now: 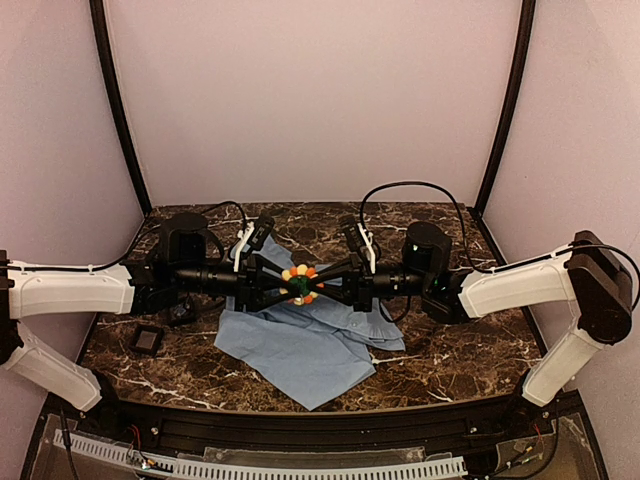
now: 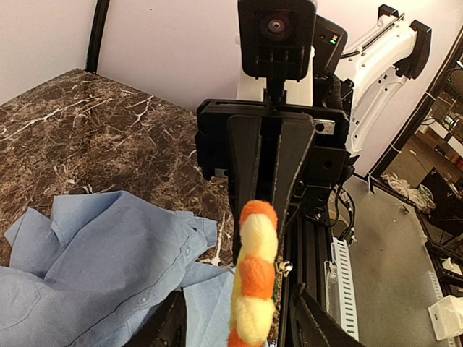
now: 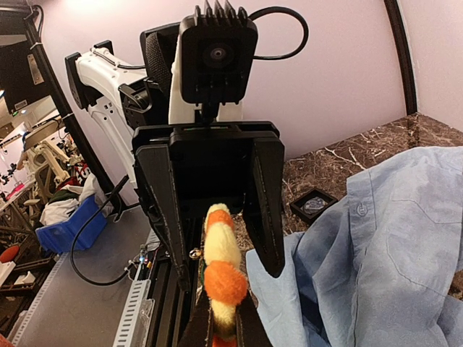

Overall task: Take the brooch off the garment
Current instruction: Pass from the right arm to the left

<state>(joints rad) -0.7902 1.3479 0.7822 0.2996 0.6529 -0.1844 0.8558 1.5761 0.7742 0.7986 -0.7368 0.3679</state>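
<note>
The brooch, a flower of orange and yellow petals round a dark green centre, is held up between my two grippers above the table. My right gripper is shut on it; in the right wrist view its fingers pinch the brooch edge-on. My left gripper is open, its jaws wide apart on either side of the brooch without touching it. The light blue garment lies crumpled on the table below. I cannot tell whether the brooch is still pinned to it.
A small black square pad lies on the marble table at the left; it also shows in the right wrist view. Pink walls and black corner posts enclose the table. The cable rail runs along the near edge.
</note>
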